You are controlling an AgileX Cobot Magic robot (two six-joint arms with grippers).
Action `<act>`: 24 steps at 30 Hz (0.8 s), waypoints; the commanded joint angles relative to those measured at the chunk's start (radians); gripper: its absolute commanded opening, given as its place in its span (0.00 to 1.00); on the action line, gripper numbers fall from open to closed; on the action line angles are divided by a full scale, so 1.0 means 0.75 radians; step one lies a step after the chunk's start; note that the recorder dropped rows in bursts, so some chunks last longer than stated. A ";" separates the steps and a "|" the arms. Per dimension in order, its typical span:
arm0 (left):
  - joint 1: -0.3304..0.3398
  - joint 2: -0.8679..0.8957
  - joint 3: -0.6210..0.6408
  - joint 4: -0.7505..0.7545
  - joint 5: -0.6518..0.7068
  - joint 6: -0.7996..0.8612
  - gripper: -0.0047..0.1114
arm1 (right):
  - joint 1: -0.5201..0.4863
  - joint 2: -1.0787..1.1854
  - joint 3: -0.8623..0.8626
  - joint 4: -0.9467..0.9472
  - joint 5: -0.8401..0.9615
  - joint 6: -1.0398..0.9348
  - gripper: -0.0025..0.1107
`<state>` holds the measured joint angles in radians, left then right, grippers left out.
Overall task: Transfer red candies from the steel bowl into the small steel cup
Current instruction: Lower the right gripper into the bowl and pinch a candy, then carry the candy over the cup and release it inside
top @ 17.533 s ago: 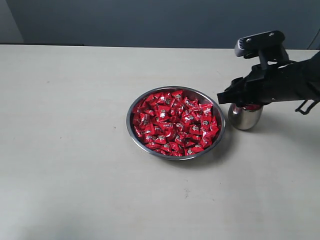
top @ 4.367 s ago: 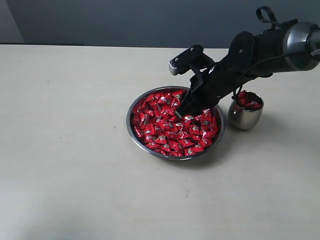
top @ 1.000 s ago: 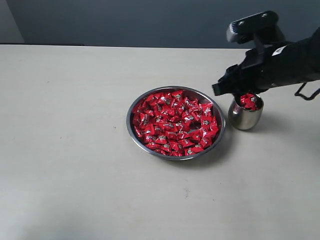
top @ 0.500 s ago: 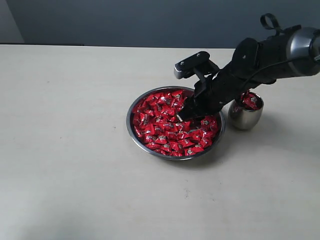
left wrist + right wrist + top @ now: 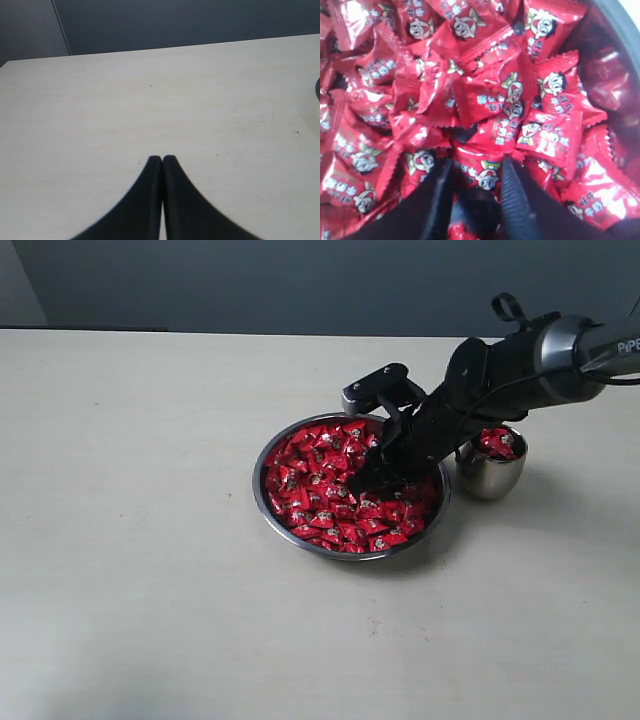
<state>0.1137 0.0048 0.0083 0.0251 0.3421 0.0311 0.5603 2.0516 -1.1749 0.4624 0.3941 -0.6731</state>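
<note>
The steel bowl [image 5: 256, 486] sits mid-table, heaped with red candies [image 5: 318, 488]. My right gripper [image 5: 366, 483] is lowered into the pile on the side of the bowl nearest the cup. In the right wrist view its jaws stand open [image 5: 476, 167], straddling one red candy [image 5: 485, 172] whose wrapper lies between the fingertips, not pinched. The small steel cup [image 5: 490, 476] stands just right of the bowl, with several red candies [image 5: 496, 442] heaped to its rim. My left gripper [image 5: 162, 158] is shut and empty over bare table, out of the exterior view.
The pale tabletop [image 5: 140, 570] stretches wide around bowl and cup. A dark wall runs behind the table's far edge [image 5: 250, 333]. The right arm's forearm [image 5: 520, 365] passes just above the cup.
Earlier my right gripper left the spot over the cup, swung left to the bowl, and has now sunk lower into the candy pile. The cup holds more candy than long ago.
</note>
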 commanded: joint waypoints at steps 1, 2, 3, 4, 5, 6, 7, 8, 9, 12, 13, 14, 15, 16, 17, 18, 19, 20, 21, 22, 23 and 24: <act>-0.007 -0.006 -0.011 0.003 -0.007 -0.002 0.04 | -0.001 -0.001 -0.010 -0.013 -0.019 -0.010 0.04; -0.007 -0.006 -0.011 0.003 -0.007 -0.002 0.04 | -0.001 -0.014 -0.010 -0.013 -0.019 -0.010 0.02; -0.007 -0.006 -0.011 0.003 -0.007 -0.002 0.04 | -0.001 -0.031 -0.010 -0.013 -0.014 -0.006 0.03; -0.007 -0.006 -0.011 0.003 -0.007 -0.002 0.04 | -0.001 -0.048 -0.010 -0.013 -0.005 -0.003 0.02; -0.007 -0.006 -0.011 0.003 -0.007 -0.002 0.04 | -0.001 -0.069 -0.010 -0.013 0.010 0.001 0.02; -0.007 -0.006 -0.011 0.003 -0.007 -0.002 0.04 | -0.001 -0.092 -0.010 -0.013 0.025 0.007 0.02; -0.007 -0.006 -0.011 0.003 -0.007 -0.002 0.04 | -0.001 -0.113 -0.010 -0.013 0.034 0.017 0.02; -0.007 -0.006 -0.011 0.003 -0.007 -0.002 0.04 | -0.001 -0.138 -0.010 -0.013 0.043 0.023 0.02; -0.007 -0.006 -0.011 0.003 -0.007 -0.002 0.04 | -0.001 -0.165 -0.010 -0.013 0.059 0.023 0.02; -0.007 -0.006 -0.011 0.003 -0.007 -0.002 0.04 | -0.001 -0.250 -0.008 -0.013 0.109 0.028 0.02; -0.007 -0.006 -0.011 0.003 -0.007 -0.002 0.04 | -0.001 -0.282 -0.005 -0.013 0.122 0.028 0.02; -0.007 -0.006 -0.011 0.003 -0.007 -0.002 0.04 | -0.001 -0.308 0.001 -0.013 0.129 0.028 0.02; -0.007 -0.006 -0.011 0.003 -0.007 -0.002 0.04 | -0.001 -0.345 0.012 -0.017 0.129 0.030 0.02; -0.007 -0.006 -0.011 0.003 -0.007 -0.002 0.04 | -0.001 -0.382 0.029 -0.036 0.131 0.043 0.02; -0.007 -0.006 -0.011 0.003 -0.007 -0.002 0.04 | -0.003 -0.416 0.048 -0.070 0.123 0.076 0.02; -0.007 -0.006 -0.011 0.003 -0.007 -0.002 0.04 | -0.003 -0.461 0.078 -0.116 0.096 0.125 0.02; -0.007 -0.006 -0.011 0.003 -0.007 -0.002 0.04 | -0.003 -0.504 0.114 -0.172 0.062 0.181 0.02; -0.007 -0.006 -0.011 0.003 -0.007 -0.002 0.04 | -0.008 -0.542 0.145 -0.215 0.027 0.224 0.02; -0.007 -0.006 -0.011 0.003 -0.007 -0.002 0.04 | -0.018 -0.587 0.184 -0.244 -0.001 0.268 0.02; -0.007 -0.006 -0.011 0.003 -0.007 -0.002 0.04 | -0.034 -0.626 0.219 -0.257 -0.019 0.290 0.02; -0.007 -0.006 -0.011 0.003 -0.007 -0.002 0.04 | -0.050 -0.664 0.252 -0.257 -0.031 0.296 0.02; -0.007 -0.006 -0.011 0.003 -0.007 -0.002 0.04 | -0.078 -0.696 0.285 -0.257 -0.053 0.309 0.02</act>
<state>0.1137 0.0048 0.0083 0.0251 0.3421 0.0311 0.5396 1.5931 -1.0226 0.3045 0.4022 -0.4891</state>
